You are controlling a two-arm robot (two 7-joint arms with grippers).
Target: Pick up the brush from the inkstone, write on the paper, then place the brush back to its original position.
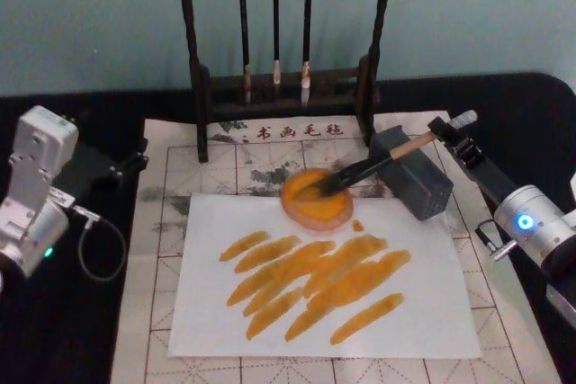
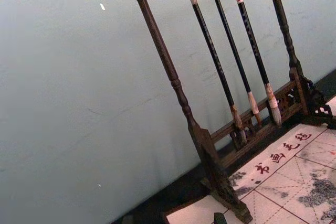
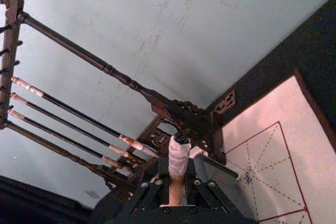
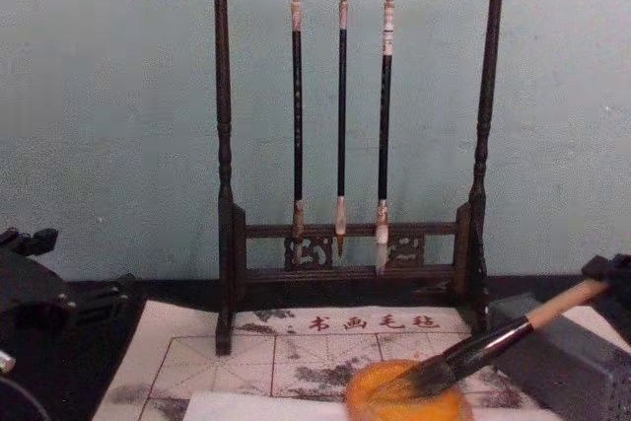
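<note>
Fingers of the right tool [image 1: 443, 135] are clamping the pale upper handle of the brush [image 1: 378, 164], just below its white end cap. Sloping down and away from this tool, the brush is resting its dark bristles in the orange inkstone [image 1: 315, 198]. Just under the handle, a grey block [image 1: 412, 173] is sitting on the gridded mat [image 1: 175, 177]. In front of the inkstone, the paper [image 1: 207, 312] is lying streaked with orange strokes. Far across the worktop [image 1: 108, 110], the left tool [image 1: 135, 161] is idling, fully open.
</note>
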